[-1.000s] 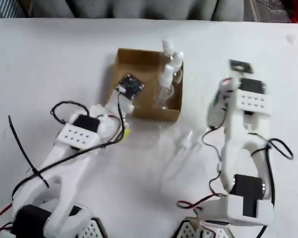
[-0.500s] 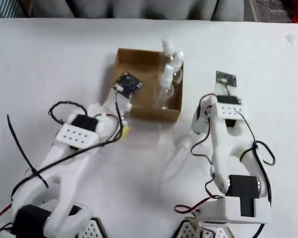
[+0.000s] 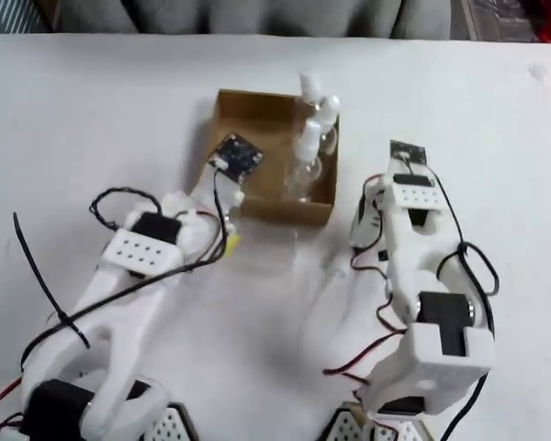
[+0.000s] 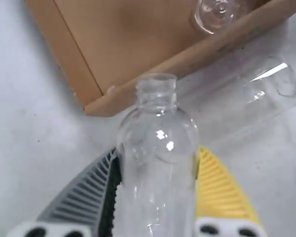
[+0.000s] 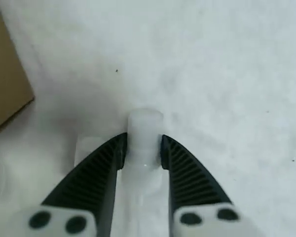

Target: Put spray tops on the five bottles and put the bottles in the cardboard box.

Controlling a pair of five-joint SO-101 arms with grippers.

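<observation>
Left fingers (image 4: 219, 185) clamped on an uncapped clear bottle (image 4: 158, 148), neck open, held just beside the near corner of the cardboard box (image 4: 128, 44). Right fingers (image 5: 185, 170) closed on a white spray top (image 5: 144, 131), down at the table (image 5: 227, 59). A second bottle (image 4: 254, 91), also bare, lies along the box wall. Three capped bottles (image 3: 310, 138) stand inside the box.

Risk: the grip on the spray top is narrow, so it may twist on lift and miss the neck. The smooth bottle could also slip under the push.

Versus a second ago: right arm swung in from farther out, onto the top. Left arm unchanged.
</observation>
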